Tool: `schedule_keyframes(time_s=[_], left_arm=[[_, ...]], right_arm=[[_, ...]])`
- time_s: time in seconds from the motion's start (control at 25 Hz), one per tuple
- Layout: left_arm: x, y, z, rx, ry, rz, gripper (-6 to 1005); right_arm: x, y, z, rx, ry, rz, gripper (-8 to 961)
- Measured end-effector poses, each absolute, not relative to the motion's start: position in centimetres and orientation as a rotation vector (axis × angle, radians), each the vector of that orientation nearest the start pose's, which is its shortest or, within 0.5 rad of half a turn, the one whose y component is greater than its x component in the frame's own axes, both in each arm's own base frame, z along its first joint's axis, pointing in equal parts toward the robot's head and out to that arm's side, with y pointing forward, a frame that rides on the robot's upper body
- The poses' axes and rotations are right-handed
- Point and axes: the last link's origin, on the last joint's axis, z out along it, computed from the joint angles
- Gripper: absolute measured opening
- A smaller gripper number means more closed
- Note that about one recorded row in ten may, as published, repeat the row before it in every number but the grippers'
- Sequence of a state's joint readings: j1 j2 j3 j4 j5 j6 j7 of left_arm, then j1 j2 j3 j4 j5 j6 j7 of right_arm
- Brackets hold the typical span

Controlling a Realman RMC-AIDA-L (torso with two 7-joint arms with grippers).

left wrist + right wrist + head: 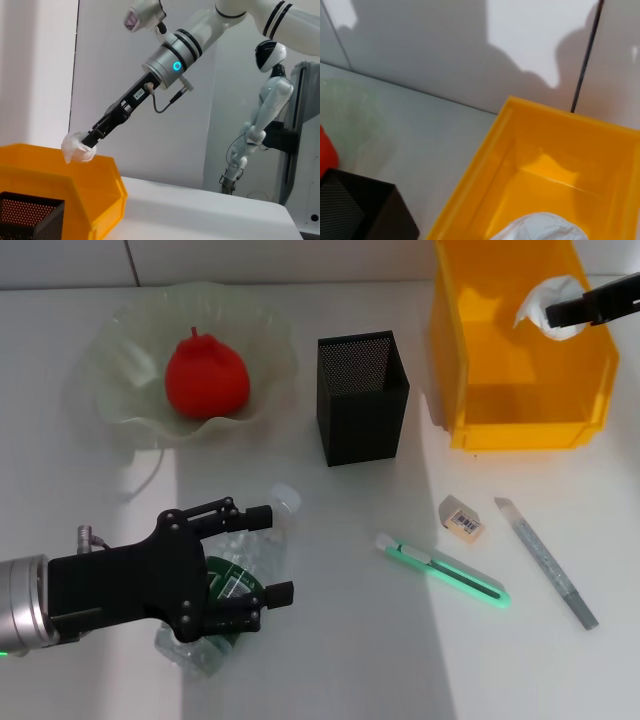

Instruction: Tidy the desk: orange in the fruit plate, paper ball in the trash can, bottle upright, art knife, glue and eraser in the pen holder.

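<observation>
Orange (205, 375) in plate (120, 350), far left of counter (340, 640). Holder (362, 395) upright at centre, apparently empty, though its mesh hides the bottom. Bin (520, 425) at far right; right pincer (556, 312) above its open top, letting go of paper ball (540, 302), which hangs over the bin's interior. Bottle (245, 570) lying on its side near the front left, cap (286, 497) pointing away from the robot; left pincer (275, 552) spread wide above the bottle's middle, fingers (262, 515) not visibly pressing it. Eraser (462, 517), green knife (442, 570) and grey knife (545, 562) lying on the counter right of centre, well apart from the holder.
</observation>
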State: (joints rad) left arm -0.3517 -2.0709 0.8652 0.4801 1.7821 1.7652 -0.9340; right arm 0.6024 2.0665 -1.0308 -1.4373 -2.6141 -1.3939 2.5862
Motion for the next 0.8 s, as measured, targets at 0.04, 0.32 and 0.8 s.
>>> schedule_keyframes(time_s=[0.04,0.32,0.8], left_arm=[[-27.9,24.4,-2.5,-2.787,-0.291,-1.010,799],[-27.8,24.5,-2.4,-2.775,-0.294,-1.023,798],[-27.6,25.0,-1.4,-2.668,-0.306,-1.101,798]], right_arm=[[19.0,40.1,9.0,-2.209,1.017,-0.042,510],[19.4,40.3,8.8,-2.213,0.996,-0.038,575],[18.0,35.5,10.6,-2.346,0.716,0.414,821]])
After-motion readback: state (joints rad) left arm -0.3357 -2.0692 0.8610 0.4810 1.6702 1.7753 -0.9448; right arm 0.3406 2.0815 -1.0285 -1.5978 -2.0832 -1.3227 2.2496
